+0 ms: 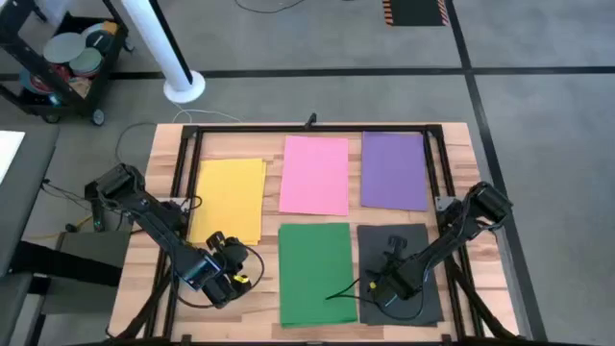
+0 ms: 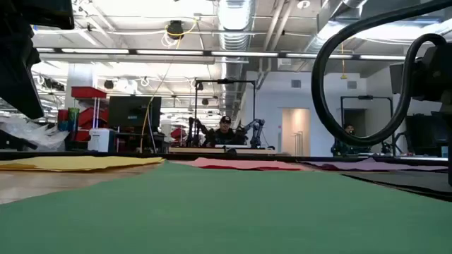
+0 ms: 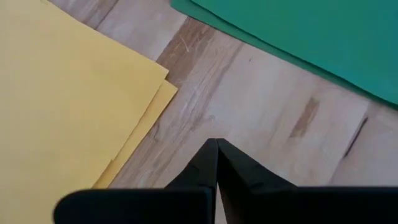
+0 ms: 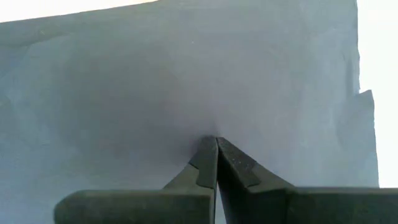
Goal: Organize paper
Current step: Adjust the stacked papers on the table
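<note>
Five sheets of paper lie flat on the wooden table: yellow [image 1: 231, 197], pink [image 1: 315, 175] and purple [image 1: 394, 171] in the far row, green [image 1: 315, 272] and black [image 1: 399, 250] in the near row. My left gripper [image 1: 235, 274] is shut over bare wood between the near corner of the yellow paper [image 3: 68, 106] and the green sheet [image 3: 311, 43]. In the left wrist view the yellow paper shows two offset layers at that corner. My right gripper [image 1: 382, 285] is shut, pointing down at the black sheet [image 4: 186, 81]. My right gripper's shut fingertips [image 4: 208, 152] stand on or just above the middle part of the black sheet, coming from above. I cannot tell whether they touch it. The sheet lies flat on the table.
A black metal frame [image 1: 307, 130] runs around the table top. My right arm's dark cable [image 1: 341, 291] loops in the air above the green sheet's near right part. Beyond the table's far left stand a white post [image 1: 178, 82] and a cart [image 1: 67, 67]. A strip of bare wood [image 1: 269, 279] runs between my left gripper and the green sheet.
</note>
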You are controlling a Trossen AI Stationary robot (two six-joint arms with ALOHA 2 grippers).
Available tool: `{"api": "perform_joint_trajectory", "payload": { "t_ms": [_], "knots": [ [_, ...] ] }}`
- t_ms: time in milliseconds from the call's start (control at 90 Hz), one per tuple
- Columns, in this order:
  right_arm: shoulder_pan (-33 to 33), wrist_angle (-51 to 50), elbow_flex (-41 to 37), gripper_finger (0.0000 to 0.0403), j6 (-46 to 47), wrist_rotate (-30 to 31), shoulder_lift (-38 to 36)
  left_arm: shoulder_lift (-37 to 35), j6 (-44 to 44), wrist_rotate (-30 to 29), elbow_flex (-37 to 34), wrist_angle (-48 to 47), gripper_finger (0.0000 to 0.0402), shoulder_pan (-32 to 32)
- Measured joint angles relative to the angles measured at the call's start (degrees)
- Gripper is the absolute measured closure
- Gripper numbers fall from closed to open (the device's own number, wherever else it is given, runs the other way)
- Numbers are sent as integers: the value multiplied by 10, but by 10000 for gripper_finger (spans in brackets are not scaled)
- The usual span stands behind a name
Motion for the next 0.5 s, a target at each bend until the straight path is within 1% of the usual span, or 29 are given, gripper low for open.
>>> {"api": "perform_joint_trajectory", "payload": {
  "t_ms": [211, 311, 500],
  "knots": [
    [8, -27, 16, 403, -3, 6, 3, 0, 0, 0, 0, 1, 401, 0],
    [14, -63, 27, 403, -2, 9, 6, 0, 0, 0, 0, 3, 401, 0],
    [14, -77, 44, 403, -2, 14, 4, 0, 0, 1, 0, 4, 401, 0]
  ]
}}
